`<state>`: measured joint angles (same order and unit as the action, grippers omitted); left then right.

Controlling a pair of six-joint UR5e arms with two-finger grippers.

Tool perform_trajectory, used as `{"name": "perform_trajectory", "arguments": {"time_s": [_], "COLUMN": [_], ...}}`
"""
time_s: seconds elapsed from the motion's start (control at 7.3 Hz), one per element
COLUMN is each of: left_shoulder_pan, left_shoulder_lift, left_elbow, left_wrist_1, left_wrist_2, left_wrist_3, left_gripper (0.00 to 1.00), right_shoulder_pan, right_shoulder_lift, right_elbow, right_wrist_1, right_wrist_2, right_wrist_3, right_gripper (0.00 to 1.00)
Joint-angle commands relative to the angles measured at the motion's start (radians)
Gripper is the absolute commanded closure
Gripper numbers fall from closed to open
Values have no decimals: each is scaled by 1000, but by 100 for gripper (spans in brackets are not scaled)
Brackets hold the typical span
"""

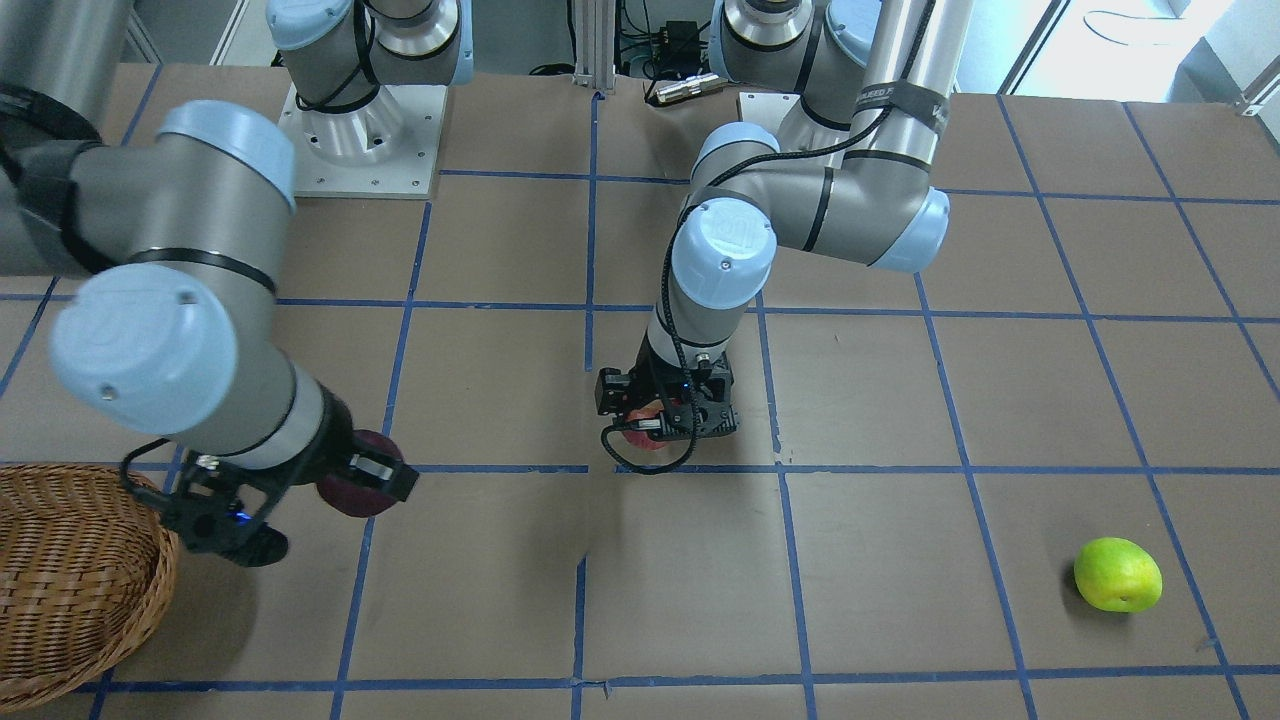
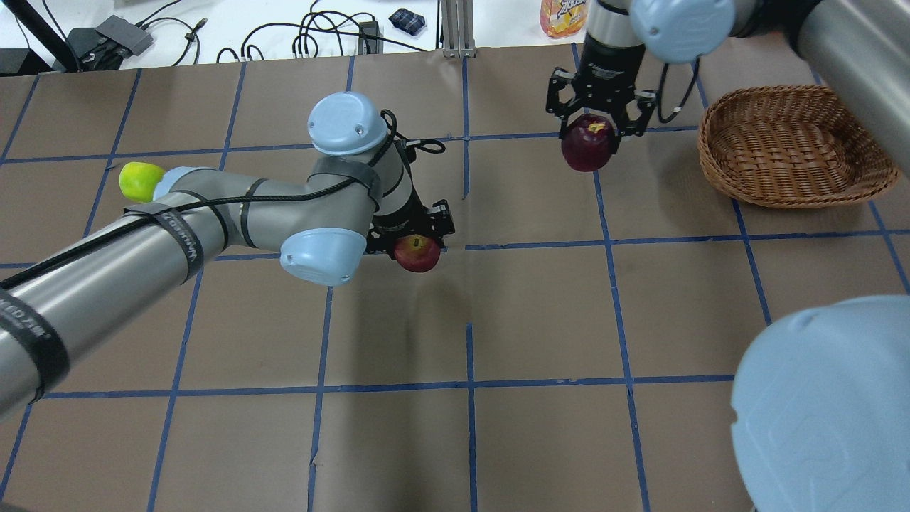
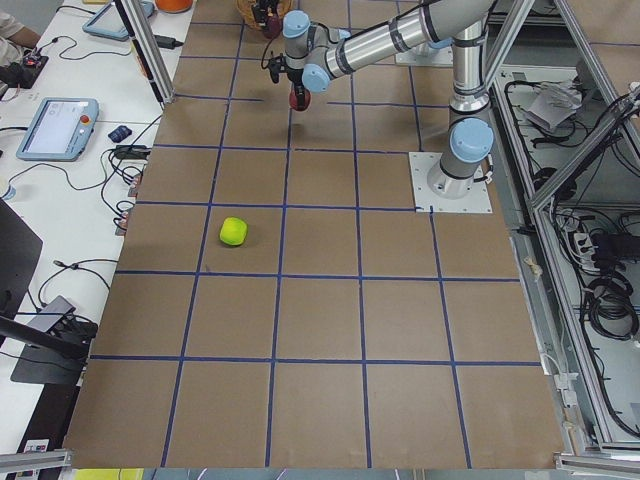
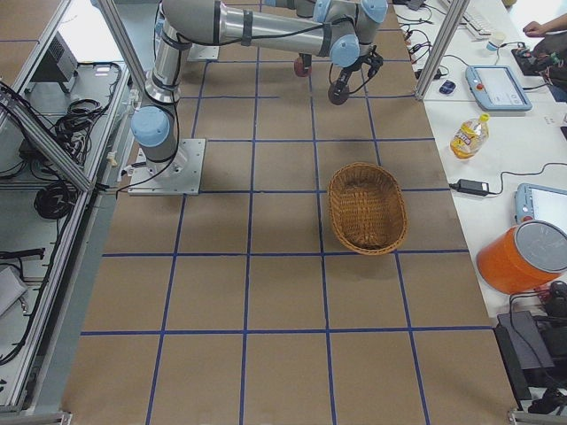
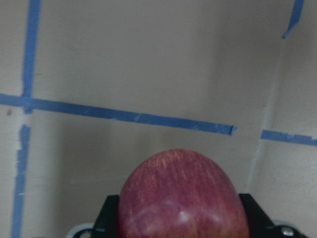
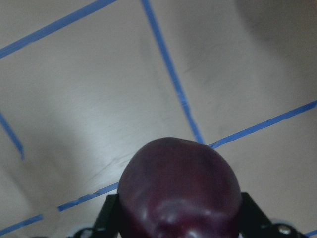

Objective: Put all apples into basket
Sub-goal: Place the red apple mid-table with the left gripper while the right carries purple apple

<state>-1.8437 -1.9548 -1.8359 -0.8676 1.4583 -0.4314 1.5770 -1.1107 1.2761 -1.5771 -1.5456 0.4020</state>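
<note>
My left gripper [image 2: 416,250] is shut on the brighter red apple [image 2: 418,254], also seen as the red apple [image 5: 183,198] filling the bottom of the left wrist view, near the table's middle. My right gripper [image 2: 589,136] is shut on the dark maroon apple [image 2: 587,148], held above the table a short way left of the wicker basket [image 2: 711,135] in the overhead view. That maroon apple [image 6: 178,193] sits between the jaws in the right wrist view. The yellow-green apple [image 2: 138,180] lies alone on the table at the far left, the same green apple [image 1: 1117,574] at the front view's lower right.
Brown table with a blue tape grid [image 2: 468,242]. The basket [image 1: 165,570] shows nothing inside it. Past the far edge lie cables [image 2: 320,35], a juice bottle [image 4: 467,135], tablets and an orange container [image 4: 523,257]. A person's hand [image 4: 545,31] shows at a side desk.
</note>
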Motion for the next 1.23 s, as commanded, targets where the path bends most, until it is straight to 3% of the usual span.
{"name": "perform_trajectory", "arguments": {"time_s": [0.0,0.27,0.41,0.55,0.69,1.1], "left_shoulder_pan": [-93,-124,-126,-124,-123,-19], "left_shoulder_lift": [-90,-130,-122,-107,-98,24], "left_elbow": [58,96,78,78,78,112], "left_wrist_1": [100,101,102,95,91,-66], "left_wrist_2": [7,17,17,46,86,70], "left_wrist_3": [-74,-78,-63,-52,0,133], "left_gripper": [91,89,10,0,0,0], "right_shoulder_pan": [-144,-314,-357,-388,-428,-478], "right_shoulder_lift": [-18,-3,26,67,84,175], "right_elbow": [-4,-3,-1,-6,-6,-14], "right_wrist_1": [19,-32,-97,-172,-223,-378], "right_wrist_2": [-144,-146,-160,-210,-231,-242], "right_wrist_3": [-235,-494,-572,-642,-705,-814], "right_gripper": [100,100,100,100,100,100]}}
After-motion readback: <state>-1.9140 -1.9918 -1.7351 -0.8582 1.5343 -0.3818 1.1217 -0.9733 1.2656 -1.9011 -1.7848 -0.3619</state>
